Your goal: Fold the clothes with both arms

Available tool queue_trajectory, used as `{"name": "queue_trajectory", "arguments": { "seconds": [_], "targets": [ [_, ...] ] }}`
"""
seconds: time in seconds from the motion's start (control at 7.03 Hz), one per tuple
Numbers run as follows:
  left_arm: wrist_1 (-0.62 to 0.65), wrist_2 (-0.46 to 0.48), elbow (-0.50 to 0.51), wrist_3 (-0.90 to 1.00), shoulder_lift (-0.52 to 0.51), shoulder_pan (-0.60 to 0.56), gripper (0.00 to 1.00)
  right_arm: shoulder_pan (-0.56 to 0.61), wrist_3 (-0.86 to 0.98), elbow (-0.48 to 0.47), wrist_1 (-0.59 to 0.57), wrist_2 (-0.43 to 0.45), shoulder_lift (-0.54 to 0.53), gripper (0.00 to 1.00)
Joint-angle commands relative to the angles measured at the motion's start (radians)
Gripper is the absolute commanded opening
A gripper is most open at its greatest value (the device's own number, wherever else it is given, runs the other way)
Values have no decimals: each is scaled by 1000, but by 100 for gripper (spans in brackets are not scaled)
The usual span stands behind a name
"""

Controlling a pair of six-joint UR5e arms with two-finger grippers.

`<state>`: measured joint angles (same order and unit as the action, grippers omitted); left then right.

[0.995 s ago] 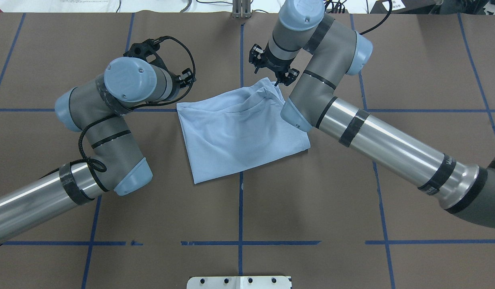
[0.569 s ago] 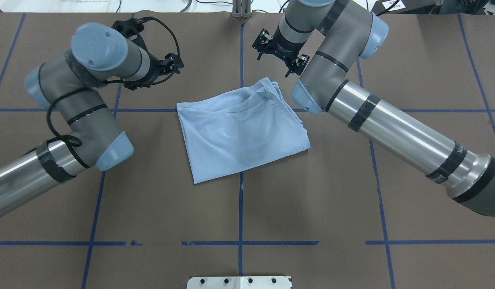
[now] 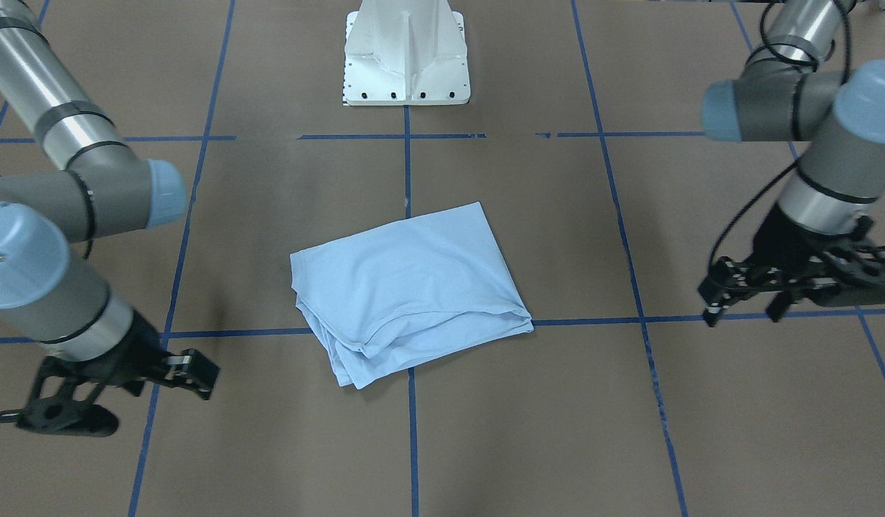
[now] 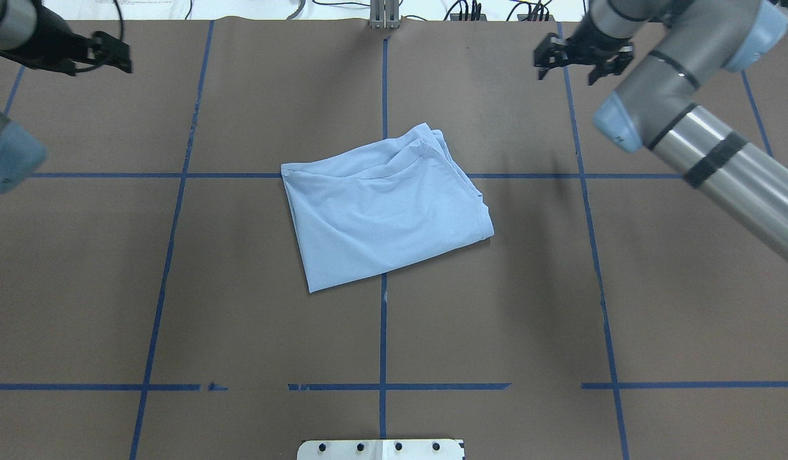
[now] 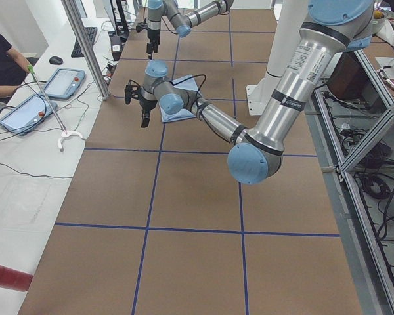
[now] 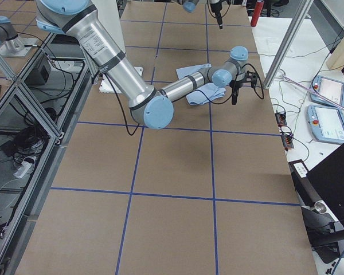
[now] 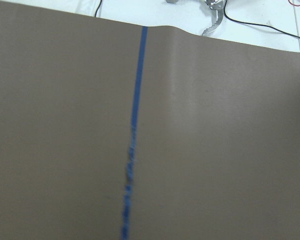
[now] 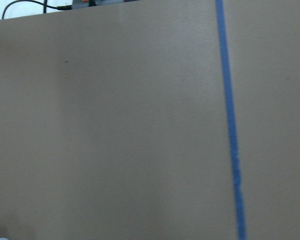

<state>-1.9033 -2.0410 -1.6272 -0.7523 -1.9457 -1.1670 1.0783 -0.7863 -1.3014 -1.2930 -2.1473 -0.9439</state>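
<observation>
My left claw [image 3: 742, 314] hangs with its jaws apart and nothing between them, above the far left part of the table [image 4: 240, 319]. My right claw [image 4: 567, 71] is spread too and empty, above the far right part. Each is well apart from the light blue T-shirt [image 4: 381, 207], which lies folded into a rough rectangle at the middle of the table, slightly askew, across a crossing of the blue tape lines [image 4: 382, 358], its stacked edges showing along the far side.
</observation>
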Motion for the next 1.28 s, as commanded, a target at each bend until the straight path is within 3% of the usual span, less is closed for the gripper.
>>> {"name": "queue_trajectory", "arguments": {
  "seconds": [0.0, 0.28, 0.43, 0.57, 0.85, 1.0, 1.14],
  "targets": [
    [120, -69, 23, 471, 59, -214, 100, 220, 461, -19, -9, -162, -195, 100],
    [197, -125, 27, 759, 143, -378, 100, 357, 764, -70, -9, -216, -376, 100],
    [199, -125, 27, 953, 192, -408, 100, 403, 809, -114, -32, -248, -462, 100],
    [204, -126, 17, 1000, 215, -413, 100, 449, 870, -193, -90, -261, -548, 100],
    [143, -162, 17, 1001, 302, -416, 100, 570, 878, -457, -419, -280, -674, 100],
    [71, -154, 61, 1008, 324, -413, 100, 566, 866, -539, -422, -263, -750, 100],
    [29, -153, 102, 1010, 326, -411, 100, 562, 875, -471, -416, -213, -754, 100]
  ]
}}
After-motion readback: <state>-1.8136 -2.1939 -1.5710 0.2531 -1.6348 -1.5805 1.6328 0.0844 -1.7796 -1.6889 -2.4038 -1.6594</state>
